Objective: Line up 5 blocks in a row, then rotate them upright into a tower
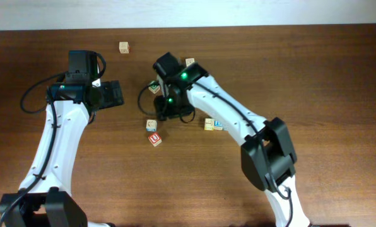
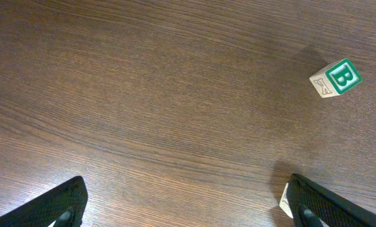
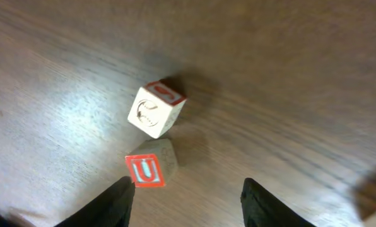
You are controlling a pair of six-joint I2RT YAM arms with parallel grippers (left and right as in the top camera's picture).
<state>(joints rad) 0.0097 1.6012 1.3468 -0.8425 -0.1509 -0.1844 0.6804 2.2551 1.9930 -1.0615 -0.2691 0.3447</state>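
U block [image 3: 145, 171] just beside pale block [image 3: 155, 108]; right gripper [image 3: 187, 192] spread, empty

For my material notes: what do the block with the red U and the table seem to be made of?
The block with the red U looks like pale, matte wood with a printed red letter face. The table looks like dark wood or wood-pattern laminate: long grain lines, slight sheen.

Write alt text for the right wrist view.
A red U cube and a pale picture cube just beyond it sit on a brown wooden table. The right tool stands open in the foreground, holding nothing.
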